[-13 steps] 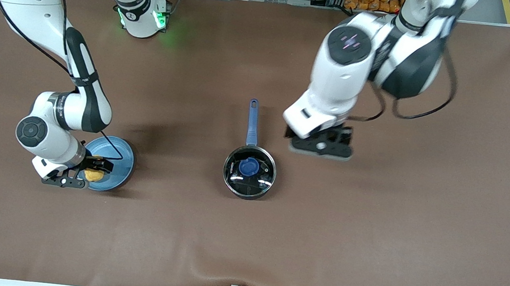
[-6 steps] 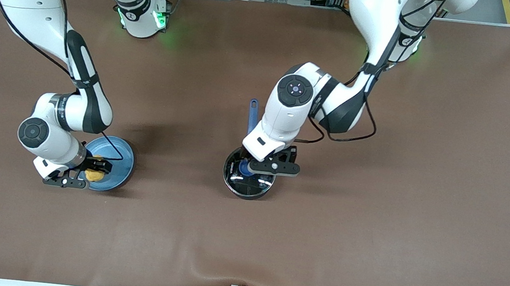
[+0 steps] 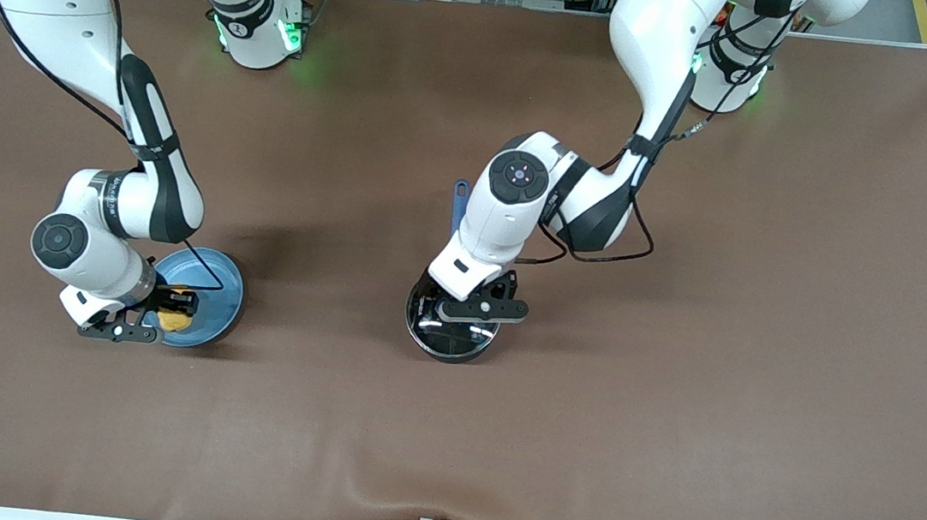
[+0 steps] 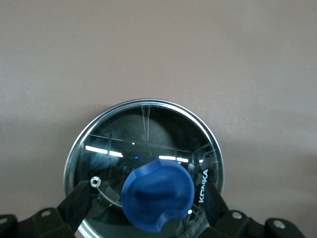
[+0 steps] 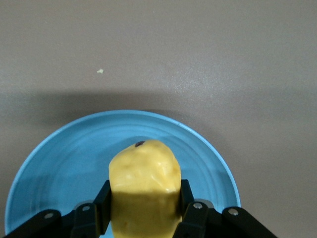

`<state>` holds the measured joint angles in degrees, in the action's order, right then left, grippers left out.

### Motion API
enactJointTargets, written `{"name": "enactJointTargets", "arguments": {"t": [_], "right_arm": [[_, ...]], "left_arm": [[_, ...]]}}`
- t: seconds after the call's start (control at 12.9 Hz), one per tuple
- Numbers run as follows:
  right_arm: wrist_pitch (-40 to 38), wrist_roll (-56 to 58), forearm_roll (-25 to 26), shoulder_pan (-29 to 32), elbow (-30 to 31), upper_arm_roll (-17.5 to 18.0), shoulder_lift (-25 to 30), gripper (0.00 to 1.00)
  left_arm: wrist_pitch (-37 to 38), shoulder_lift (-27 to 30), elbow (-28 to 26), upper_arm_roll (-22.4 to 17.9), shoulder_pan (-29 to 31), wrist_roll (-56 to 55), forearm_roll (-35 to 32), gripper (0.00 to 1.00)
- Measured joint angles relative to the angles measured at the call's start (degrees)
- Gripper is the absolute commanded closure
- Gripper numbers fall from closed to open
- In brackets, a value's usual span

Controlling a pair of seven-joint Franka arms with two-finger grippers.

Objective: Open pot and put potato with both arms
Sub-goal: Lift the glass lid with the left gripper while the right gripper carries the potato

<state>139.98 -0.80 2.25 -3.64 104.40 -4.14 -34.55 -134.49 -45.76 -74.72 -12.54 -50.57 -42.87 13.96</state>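
The black pot [image 3: 450,338] stands mid-table, its blue handle [image 3: 459,197] pointing toward the arms' bases. Its glass lid [image 4: 143,144] is on. My left gripper [image 3: 458,307] is down over the lid and open, its fingers [image 4: 74,203] on either side of the blue knob [image 4: 157,194] with gaps to it. My right gripper [image 3: 168,308] is shut on the yellow potato [image 3: 174,321], which fills the space between the fingers in the right wrist view [image 5: 143,183], low over the light-blue plate [image 3: 215,290].
The light-blue plate [image 5: 59,163] lies toward the right arm's end of the table. The brown table cover [image 3: 672,403] lies bare around the pot and plate.
My left arm has swung in from beside the pot and come down over the lid, fingers now straddling the knob. My right gripper has stayed at the plate with the potato.
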Motion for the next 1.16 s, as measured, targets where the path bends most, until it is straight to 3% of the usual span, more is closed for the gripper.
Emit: {"name": "enactJointTargets", "arguments": {"t": [0.39,0.77,0.93,1.08,1.16], "right_arm": [[-2.78,-2.09,-1.36,-1.13,-0.95,1.41,3.87,0.8],[-6.0,-6.66,-13.76,-1.65,-0.98,7.04,7.24,0.81],[-5.78,-8.1,-15.71,-2.37,-1.05,8.92,7.29,0.81],[-5.6,-11.97,-16.03,-4.06,-1.97,10.08,7.42,0.81],[-5.57,-13.92,-16.04,-5.31,-2.82,10.37,7.5,0.81]], "left_arm": [[-0.52,-1.29,0.37,-0.02,-0.36,0.0,0.38,0.0],[-0.53,-1.76,0.42,-0.03,-0.57,0.0,0.38,0.0],[-0.53,-1.84,0.42,-0.03,-0.62,0.0,0.38,0.0],[-0.54,-1.99,0.42,-0.03,-0.68,0.0,0.38,0.25],[-0.54,-2.06,0.42,-0.03,-0.78,0.0,0.38,0.46]]}}
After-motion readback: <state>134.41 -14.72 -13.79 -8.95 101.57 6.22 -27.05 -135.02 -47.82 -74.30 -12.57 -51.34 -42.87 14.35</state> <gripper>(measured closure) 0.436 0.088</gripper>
